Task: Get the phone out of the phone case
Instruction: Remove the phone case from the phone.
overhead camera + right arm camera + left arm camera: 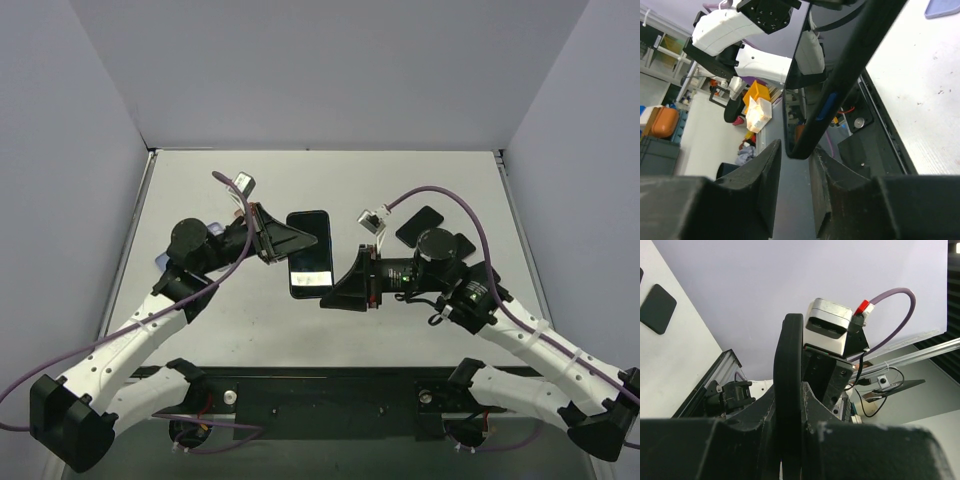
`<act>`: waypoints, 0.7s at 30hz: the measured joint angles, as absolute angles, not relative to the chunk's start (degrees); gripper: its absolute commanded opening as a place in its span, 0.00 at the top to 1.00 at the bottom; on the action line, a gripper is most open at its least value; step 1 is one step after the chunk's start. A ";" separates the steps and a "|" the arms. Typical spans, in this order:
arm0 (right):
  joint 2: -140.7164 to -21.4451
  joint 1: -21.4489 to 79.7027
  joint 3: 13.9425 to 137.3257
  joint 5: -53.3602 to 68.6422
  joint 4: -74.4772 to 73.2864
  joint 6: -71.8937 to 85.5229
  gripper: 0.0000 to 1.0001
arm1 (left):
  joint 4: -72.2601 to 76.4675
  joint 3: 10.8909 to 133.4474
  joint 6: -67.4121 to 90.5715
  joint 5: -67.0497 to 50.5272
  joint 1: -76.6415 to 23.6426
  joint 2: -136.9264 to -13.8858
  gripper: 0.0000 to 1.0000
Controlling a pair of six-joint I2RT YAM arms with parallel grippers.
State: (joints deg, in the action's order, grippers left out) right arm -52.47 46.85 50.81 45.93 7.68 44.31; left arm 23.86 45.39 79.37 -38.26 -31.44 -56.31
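A phone in a black case [310, 255] is held above the table's middle, screen up. My left gripper [284, 240] is shut on its upper left edge. In the left wrist view the case's black edge [788, 365] stands upright, clamped between the jaws of the left gripper [788, 440]. My right gripper [330, 293] is at the phone's near right corner. In the right wrist view that corner [805, 142] lies between the open jaws of the right gripper [796, 170]; it touches the right finger [832, 185], with a gap to the left one.
Two black flat pieces [420, 224] lie at the right rear, one partly under the right arm [455, 243]. A lavender flat item [160, 262] lies under the left arm; it also shows in the right wrist view [942, 7]. Grey walls enclose the table.
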 measured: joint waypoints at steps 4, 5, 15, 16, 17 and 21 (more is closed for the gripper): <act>-54.70 47.40 50.81 47.00 9.98 45.45 1.00 | 24.23 45.63 79.46 -38.79 -31.46 -56.31 1.00; -54.89 47.48 50.81 47.44 10.13 45.89 1.00 | 24.49 45.78 79.37 -39.05 -31.38 -56.31 1.00; -53.32 53.87 59.59 39.77 -5.74 18.94 1.00 | 42.85 46.22 87.02 -46.00 -34.00 -62.43 1.00; -53.60 54.24 61.14 39.03 -8.25 15.64 1.00 | 45.52 46.22 88.33 -45.67 -34.87 -63.51 1.00; -53.71 54.57 62.85 38.44 -11.00 12.69 1.00 | 47.35 46.22 89.06 -45.19 -35.75 -64.27 1.00; -55.79 55.64 69.32 37.21 -21.76 3.99 1.00 | 48.64 47.03 90.04 -43.38 -38.98 -65.32 1.00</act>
